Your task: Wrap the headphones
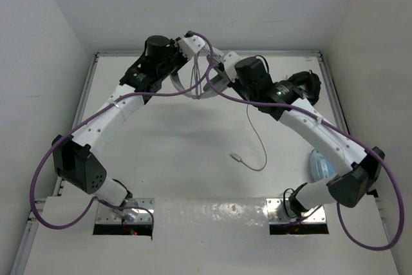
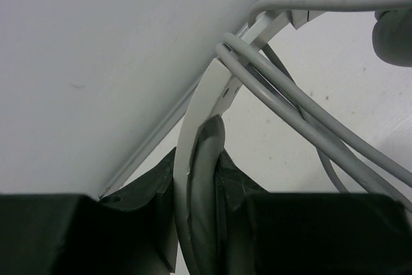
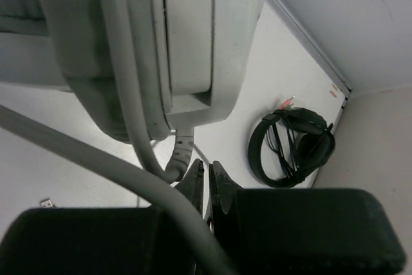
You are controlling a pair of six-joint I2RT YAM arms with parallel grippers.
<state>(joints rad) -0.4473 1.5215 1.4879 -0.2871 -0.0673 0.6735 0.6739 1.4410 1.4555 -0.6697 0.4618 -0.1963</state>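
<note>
Left pincer (image 2: 198, 181) pinches the headphones (image 2: 207, 101) by the headband, holding them off the bench (image 1: 180, 152) at its far end. Right pincer (image 3: 206, 183) is pressed together just under an earcup (image 3: 193, 30), beside where the cable (image 3: 132, 94) exits; can't tell if it grips anything. Cable trails down from by the right pincer, plug (image 1: 236, 157) on bench. Black headphones (image 3: 293, 146) lie beyond right pincer, in the corner.
</note>
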